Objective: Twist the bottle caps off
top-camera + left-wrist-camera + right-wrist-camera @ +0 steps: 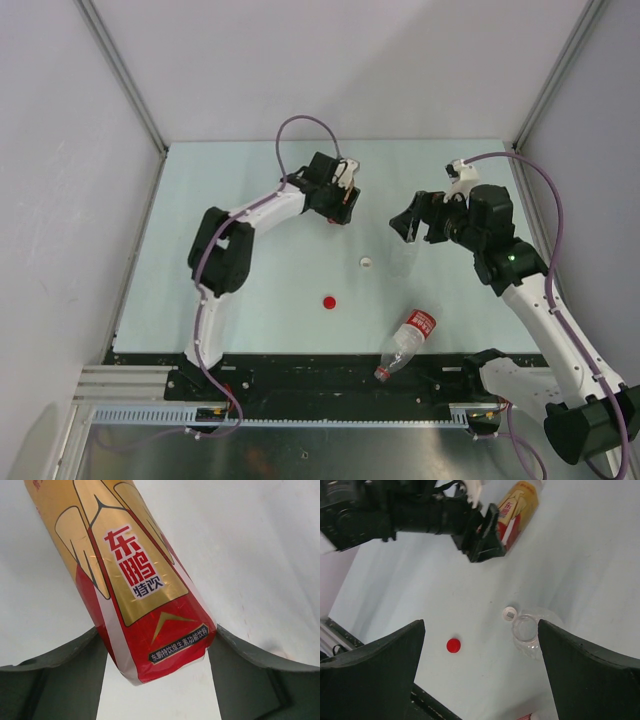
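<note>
My left gripper [157, 630] is shut on the lower body of the short bottle [135, 580] with the red and gold label, and both fingers press its sides. That bottle's top end is outside the frame. The top view shows this gripper [341, 205] at the far middle of the table. My right gripper [408, 226] hangs open and empty above the table. Below it stands the clear unlabelled bottle [526, 630], its mouth uncovered. A white cap [509, 613] lies beside it. A red cap [453, 645] lies loose on the table.
A clear bottle with a red-white label [408, 340] lies on its side near the table's front edge, neck towards the black base rail [300, 375]. Grey walls close in the table at left, right and back.
</note>
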### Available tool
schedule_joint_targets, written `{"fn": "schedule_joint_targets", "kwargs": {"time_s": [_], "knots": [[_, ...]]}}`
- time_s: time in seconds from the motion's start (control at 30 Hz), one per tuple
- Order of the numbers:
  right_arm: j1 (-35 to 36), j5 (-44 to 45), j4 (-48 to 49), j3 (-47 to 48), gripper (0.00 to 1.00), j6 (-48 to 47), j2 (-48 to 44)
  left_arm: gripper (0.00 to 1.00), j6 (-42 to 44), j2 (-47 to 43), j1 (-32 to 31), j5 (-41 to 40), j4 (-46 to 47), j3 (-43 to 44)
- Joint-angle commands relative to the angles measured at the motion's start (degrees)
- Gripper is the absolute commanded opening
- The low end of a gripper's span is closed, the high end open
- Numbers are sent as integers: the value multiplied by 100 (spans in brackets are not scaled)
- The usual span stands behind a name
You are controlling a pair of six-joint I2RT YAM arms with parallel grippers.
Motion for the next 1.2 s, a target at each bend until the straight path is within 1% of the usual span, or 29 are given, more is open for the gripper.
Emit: {"fn": "schedule_joint_targets", "kwargs": {"time_s": [0.0, 0.17, 0.33, 0.5, 0.67, 0.83, 1.03, 1.1, 1.17], "knots": [[-12, -330, 247, 2, 100, 223, -78, 40, -54, -1688, 8, -23, 625, -1262], [-11, -784, 639, 6, 99, 577, 1, 38, -219, -3270, -14, 119, 1017, -2847], [5, -1302, 1234, 10, 99, 1104, 233, 37, -258, -4750, -73, 475, 1078, -4013], [38, -1855, 2019, -1, 99, 1874, 658, 37, -278, -6258, -263, 958, 1092, -4907], [265, -2227, 2904, 1, 99, 2592, 1209, 37, -429, -7520, -461, 1446, 1087, -5531], [558, -2458, 3616, 2, 99, 3186, 1684, 37, -708, -8146, -712, 1721, 1083, -5818], [792, -2569, 4241, 5, 98, 3667, 1989, 37, -861, -8339, -963, 1799, 1085, -5937], [816, -2593, 4412, 7, 94, 3814, 2067, 38, -867, -8355, -1017, 1801, 1083, -5948], [835, -2647, 4573, 7, 85, 3953, 2134, 38, -869, -8363, -1048, 1791, 1086, -5950]]}}
